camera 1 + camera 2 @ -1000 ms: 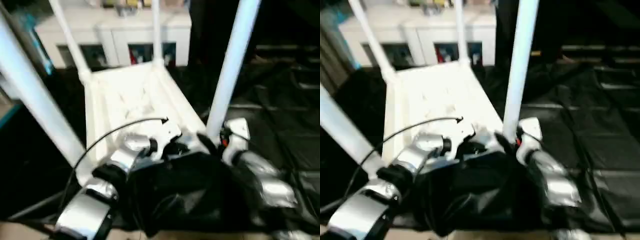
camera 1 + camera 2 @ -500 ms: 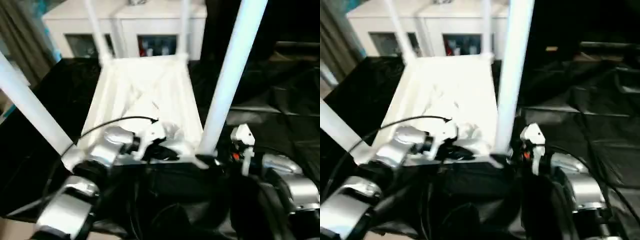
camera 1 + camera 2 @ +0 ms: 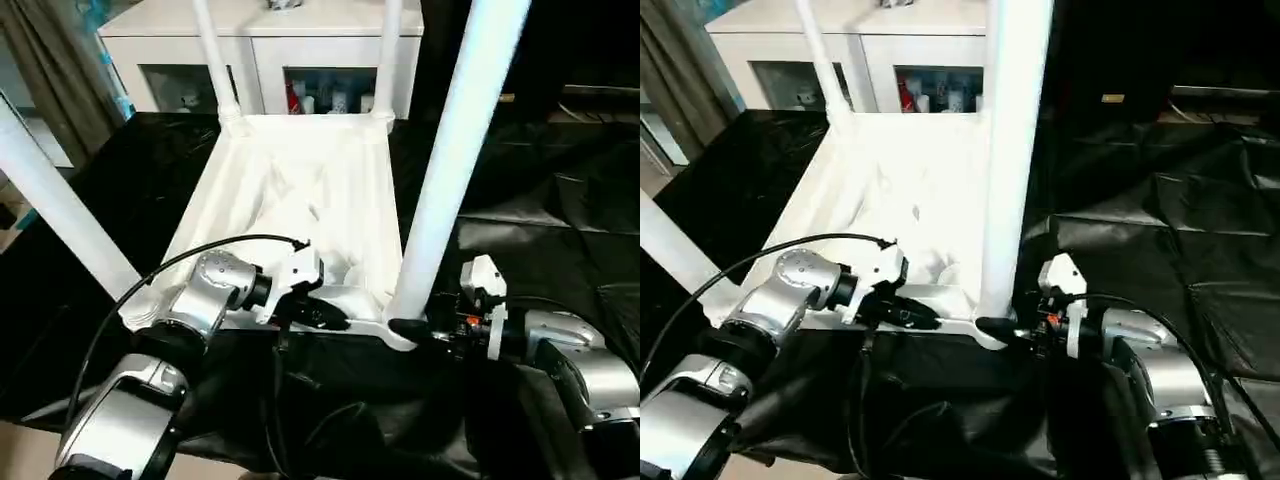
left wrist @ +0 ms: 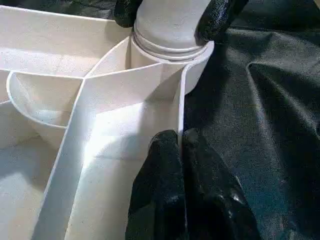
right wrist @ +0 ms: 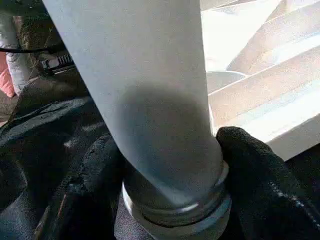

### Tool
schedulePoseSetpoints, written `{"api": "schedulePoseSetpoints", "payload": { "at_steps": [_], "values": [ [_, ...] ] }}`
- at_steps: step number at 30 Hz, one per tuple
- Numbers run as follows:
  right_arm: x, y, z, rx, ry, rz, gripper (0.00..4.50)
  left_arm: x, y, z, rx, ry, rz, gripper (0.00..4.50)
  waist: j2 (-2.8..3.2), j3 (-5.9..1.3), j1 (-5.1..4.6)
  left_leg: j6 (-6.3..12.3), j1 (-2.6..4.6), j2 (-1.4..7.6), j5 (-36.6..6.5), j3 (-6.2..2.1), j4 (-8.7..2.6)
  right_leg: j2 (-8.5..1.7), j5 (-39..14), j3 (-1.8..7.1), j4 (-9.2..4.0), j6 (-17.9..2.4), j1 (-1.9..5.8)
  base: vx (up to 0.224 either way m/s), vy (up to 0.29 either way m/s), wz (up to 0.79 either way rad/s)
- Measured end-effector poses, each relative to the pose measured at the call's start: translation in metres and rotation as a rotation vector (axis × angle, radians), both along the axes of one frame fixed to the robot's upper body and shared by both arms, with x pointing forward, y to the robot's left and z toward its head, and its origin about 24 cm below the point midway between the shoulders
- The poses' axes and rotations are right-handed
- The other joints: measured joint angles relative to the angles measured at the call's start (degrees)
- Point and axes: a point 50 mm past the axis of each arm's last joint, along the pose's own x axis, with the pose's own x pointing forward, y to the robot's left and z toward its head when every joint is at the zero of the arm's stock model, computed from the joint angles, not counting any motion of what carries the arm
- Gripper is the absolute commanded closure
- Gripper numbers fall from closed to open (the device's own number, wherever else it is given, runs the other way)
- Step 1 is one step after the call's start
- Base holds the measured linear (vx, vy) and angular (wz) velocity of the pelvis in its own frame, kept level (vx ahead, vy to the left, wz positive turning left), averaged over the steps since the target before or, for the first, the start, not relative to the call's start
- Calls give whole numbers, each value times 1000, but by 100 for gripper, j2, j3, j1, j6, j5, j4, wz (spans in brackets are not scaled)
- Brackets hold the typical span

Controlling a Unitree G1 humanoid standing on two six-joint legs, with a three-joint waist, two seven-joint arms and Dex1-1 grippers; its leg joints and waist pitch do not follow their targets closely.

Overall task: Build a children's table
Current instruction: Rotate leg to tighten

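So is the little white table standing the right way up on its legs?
No, the children's table lies upside down on the black cover, ribbed underside showing, with its legs pointing up.

I see a big work table draped in crinkled black cover point(image 3: 560, 200), sheet folds catching light on my right. Behind it a white cabinet point(image 3: 260, 40) with glass-front doors, small coloured items inside, too small to identify. Some objects sit on the cabinet top, cut off by the frame edge. Grey-brown curtain point(image 3: 50, 60) far left, pale floor point(image 3: 40, 140) beside it. Dark area behind on the right.
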Motion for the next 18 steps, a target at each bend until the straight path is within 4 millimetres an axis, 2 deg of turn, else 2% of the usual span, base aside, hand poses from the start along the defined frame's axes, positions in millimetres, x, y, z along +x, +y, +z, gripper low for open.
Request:
{"api": "schedulePoseSetpoints", "payload": {
  "at_steps": [4,6,7,10,12,14,18],
  "values": [
    [8,2,-8,-11,-21,-178,192,7,-8,-4,7,-32,109,450,-29,-61,-27,-27,18,1,-2,1,4,0,0,4,5,1,19,0,0,0],
    [17,8,-13,-2,-34,-317,192,12,-13,-6,14,-56,193,450,-39,-71,-98,-34,42,0,0,1,2,0,-12,6,0,21,32,0,0,0],
    [22,11,-14,-5,-38,-375,192,14,-17,-7,15,-62,226,450,-32,-75,-165,-40,52,-2,3,-2,-3,0,-25,5,-21,42,43,0,0,0],
    [28,16,-19,-9,-37,-533,192,15,-30,-12,5,-58,316,450,-29,-75,-245,-41,111,-10,3,-3,-31,0,-39,3,-69,65,105,0,0,0],
    [35,21,-20,-19,-36,-626,192,17,-38,-13,9,-58,371,450,-14,-76,-336,-41,123,-13,2,-19,-31,-1,-50,-20,-109,82,131,0,0,0],
    [40,25,-21,-22,-39,-688,192,18,-43,-14,6,-66,407,450,6,-76,-371,-40,116,-16,2,-38,-50,0,-50,-48,-173,82,141,0,0,0],
    [48,32,-22,-35,-61,-764,192,18,-51,-16,5,-77,447,450,67,-65,-507,-38,110,-20,0,-58,-63,-1,-50,-87,-285,82,191,0,0,0]
  ]
}}
